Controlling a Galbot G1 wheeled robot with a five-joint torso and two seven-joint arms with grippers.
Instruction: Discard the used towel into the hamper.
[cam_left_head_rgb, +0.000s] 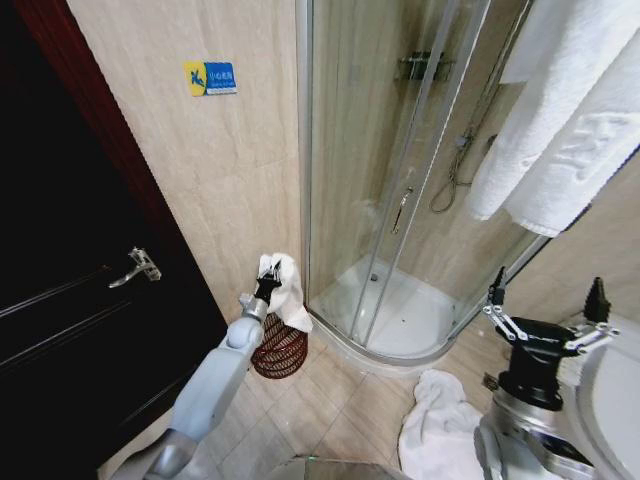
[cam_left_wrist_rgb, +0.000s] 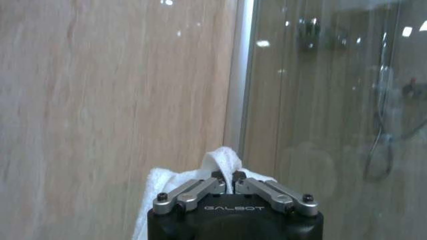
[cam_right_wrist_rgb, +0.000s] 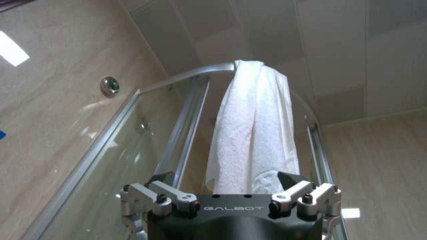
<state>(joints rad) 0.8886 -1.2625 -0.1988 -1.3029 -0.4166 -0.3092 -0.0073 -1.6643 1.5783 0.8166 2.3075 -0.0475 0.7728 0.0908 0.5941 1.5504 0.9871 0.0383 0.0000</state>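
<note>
While stretched out toward lower centre of the head view, the left gripper pinches a white towel — jaws clamped together on a fold of it, cloth bunched around the fingers. Directly beneath, the hamper sits on the tiled floor beside the glass shower enclosure. At lower right, the right gripper points upward — jaws spread wide, holding nothing. Near it, a second white towel lies crumpled on the floor.
</note>
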